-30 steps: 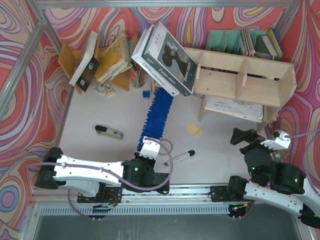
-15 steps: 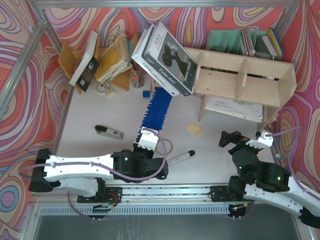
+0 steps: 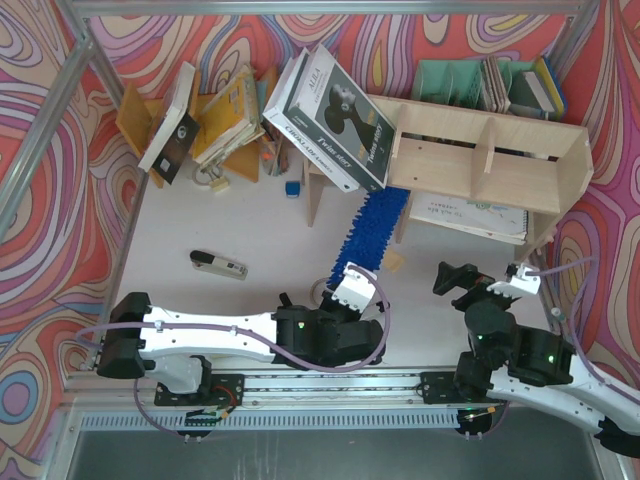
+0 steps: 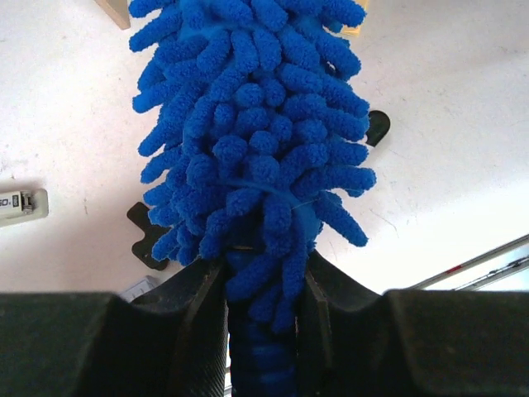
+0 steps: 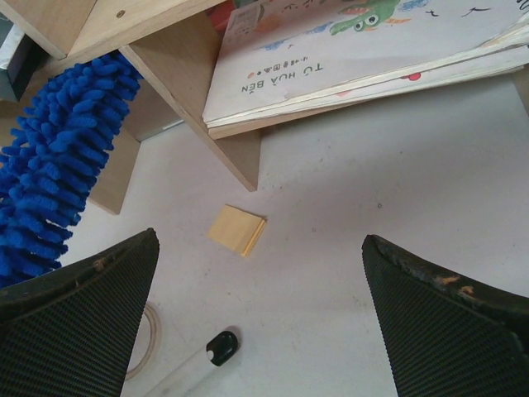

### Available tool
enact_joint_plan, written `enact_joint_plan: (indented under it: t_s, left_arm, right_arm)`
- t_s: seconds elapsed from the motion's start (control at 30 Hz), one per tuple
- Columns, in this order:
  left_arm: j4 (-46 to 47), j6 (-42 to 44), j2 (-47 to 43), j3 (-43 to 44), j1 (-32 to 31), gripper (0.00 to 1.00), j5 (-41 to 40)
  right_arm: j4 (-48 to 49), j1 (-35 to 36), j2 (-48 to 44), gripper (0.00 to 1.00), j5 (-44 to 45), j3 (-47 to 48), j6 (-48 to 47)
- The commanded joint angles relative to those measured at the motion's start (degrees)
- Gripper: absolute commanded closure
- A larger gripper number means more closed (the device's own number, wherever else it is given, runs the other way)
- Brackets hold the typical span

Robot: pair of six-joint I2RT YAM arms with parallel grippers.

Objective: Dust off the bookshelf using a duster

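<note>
Top external view: left end effector (image 3: 344, 284), lower centre, clamps the duster (image 3: 375, 228) by its handle, fluffy head angled up-right, tip at the left upright of the bookshelf (image 3: 490, 160), presumably to sweep its lower tier; right end effector (image 3: 456, 277), lower right, hangs with fingers spread.

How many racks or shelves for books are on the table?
3: an orange-brown rack at the back left, the wooden bookshelf on the right, a green organizer behind it. None seems hidden.

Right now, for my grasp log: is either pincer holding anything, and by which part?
The left pincer holds the duster by its handle, just below the fluffy head. The right pincer is open, holding nothing.
</note>
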Motion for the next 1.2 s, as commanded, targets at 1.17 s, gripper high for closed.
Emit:
enact_joint_plan:
  t_s: [1.17]
  left_arm:
    - [-15.2,-15.2,-19.4,-20.9,15.3,1.0,11.5]
  right_arm:
    - [2.0,0.3,1.7,0.02,0.5,-0.2,-0.9]
